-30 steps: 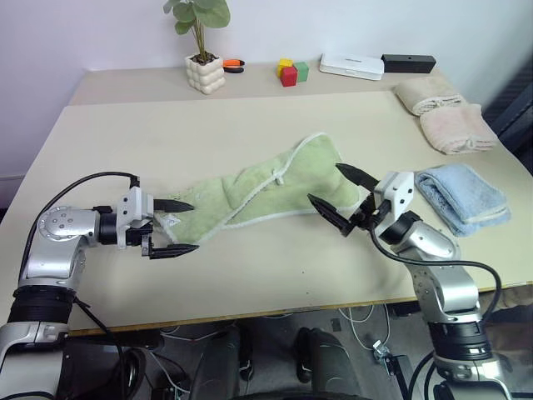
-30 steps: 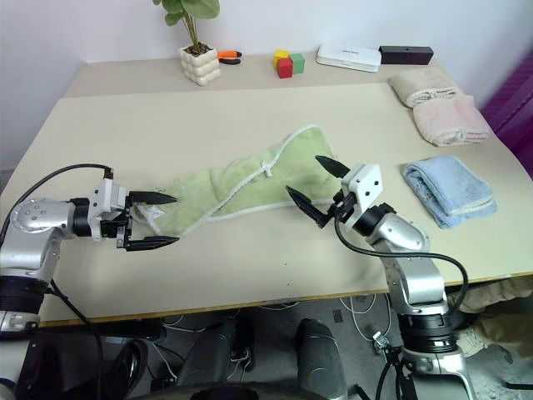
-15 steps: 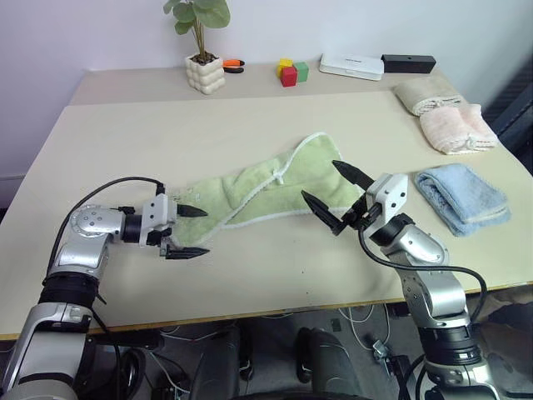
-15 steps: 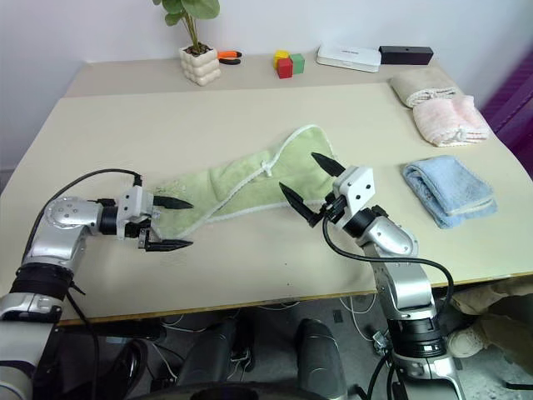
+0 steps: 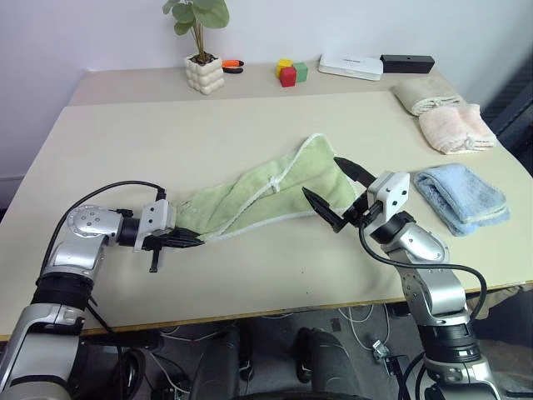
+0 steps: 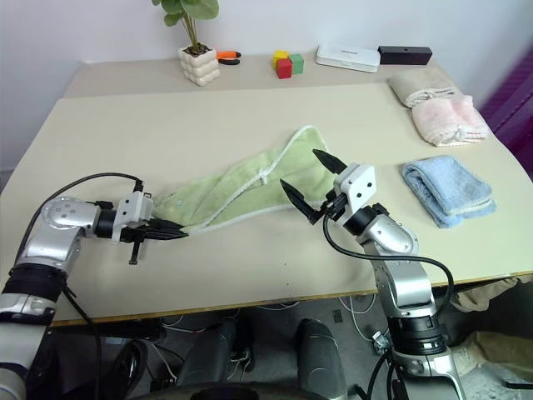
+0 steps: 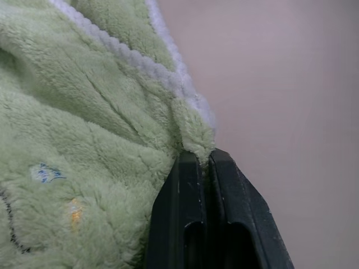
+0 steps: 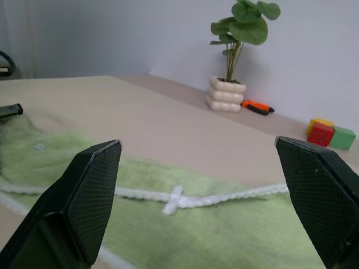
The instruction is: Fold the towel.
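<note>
Towel (image 5: 266,190) lies between blue towel (image 5: 462,196) and potted plant (image 5: 202,46)

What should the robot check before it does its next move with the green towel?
1. Left end effector shut on the green towel: ok, its fingers pinch the white-edged corner.
2. Right end effector ready to take hold: ok, it is open above the towel's other end, holding nothing.
3. Towel flat for folding: not ok, it lies bunched in a long rumpled strip.
4. Room on the table for the fold: ok, bare surface lies beyond the towel.
5. Blue folded towel out of the way: ok, it lies apart, on the right arm's side.
6. Grip firm enough to lift: cannot tell.
</note>
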{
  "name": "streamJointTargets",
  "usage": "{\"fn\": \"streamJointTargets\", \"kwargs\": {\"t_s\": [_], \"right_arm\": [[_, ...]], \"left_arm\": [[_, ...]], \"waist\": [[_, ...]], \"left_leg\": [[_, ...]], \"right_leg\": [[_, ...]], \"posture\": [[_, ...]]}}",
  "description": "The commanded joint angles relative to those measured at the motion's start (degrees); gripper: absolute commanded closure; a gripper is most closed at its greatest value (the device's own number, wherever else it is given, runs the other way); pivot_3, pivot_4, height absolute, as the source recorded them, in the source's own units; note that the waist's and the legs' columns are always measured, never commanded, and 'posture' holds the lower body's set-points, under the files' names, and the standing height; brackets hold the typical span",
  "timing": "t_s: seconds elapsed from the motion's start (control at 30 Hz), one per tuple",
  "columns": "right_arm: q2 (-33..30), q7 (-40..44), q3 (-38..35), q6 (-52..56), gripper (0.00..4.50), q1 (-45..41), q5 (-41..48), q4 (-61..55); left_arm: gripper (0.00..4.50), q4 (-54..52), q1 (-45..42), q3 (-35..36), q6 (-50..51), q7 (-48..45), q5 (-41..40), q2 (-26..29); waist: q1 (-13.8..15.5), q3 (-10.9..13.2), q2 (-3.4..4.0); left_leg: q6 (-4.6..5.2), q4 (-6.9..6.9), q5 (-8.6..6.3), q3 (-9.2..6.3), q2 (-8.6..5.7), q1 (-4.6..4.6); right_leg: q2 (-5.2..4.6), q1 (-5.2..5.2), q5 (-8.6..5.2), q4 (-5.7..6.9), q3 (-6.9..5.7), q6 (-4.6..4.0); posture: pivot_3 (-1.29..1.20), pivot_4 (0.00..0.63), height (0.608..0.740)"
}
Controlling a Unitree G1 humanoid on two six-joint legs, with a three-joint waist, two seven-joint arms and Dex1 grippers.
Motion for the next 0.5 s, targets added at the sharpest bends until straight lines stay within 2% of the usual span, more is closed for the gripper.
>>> {"fn": "streamJointTargets", "kwargs": {"t_s": [0.03,0.2,0.33,0.5], "right_arm": [[-0.08,0.68,-0.62,-1.64,0.0,-1.65,0.17,0.51],[-0.06,1.82,-0.51,-1.97,0.0,-3.04,0.53,2.12],[0.04,2.9,0.1,-2.06,0.0,-4.55,0.43,3.56],[0.18,4.03,0.26,-2.02,0.0,-5.59,0.7,4.55]], "left_arm": [[4.48,-6.16,2.87,3.73,5.68,-2.43,-5.04,3.72],[4.48,-11.15,7.5,7.45,11.53,-3.65,-8.72,8.22],[4.48,-9.84,12.13,10.78,11.22,-4.21,-8.31,12.97],[4.48,-7.37,12.11,11.35,8.59,0.26,-5.76,12.86]], "waist": [[-0.12,0.01,0.0],[0.05,0.02,0.02],[-0.11,0.02,0.02],[0.29,0.03,0.03]], "left_leg": [[-0.01,-0.01,0.01,0.01,0.01,-0.02],[-0.12,-0.02,-0.02,0.0,0.03,0.0],[-0.1,-0.03,-0.05,0.0,0.02,0.01],[-0.17,-0.17,-0.02,0.0,0.0,0.02]], "right_leg": [[0.0,0.0,0.0,0.0,0.01,0.0],[0.01,-0.15,-0.01,-0.02,0.0,-0.02],[-0.01,-0.19,-0.01,-0.05,0.01,-0.03],[-0.03,-0.24,-0.02,-0.07,0.0,-0.05]], "posture": [[0.0,0.15,0.74],[0.0,0.15,0.74],[0.0,0.15,0.74],[0.0,0.15,0.74]]}}
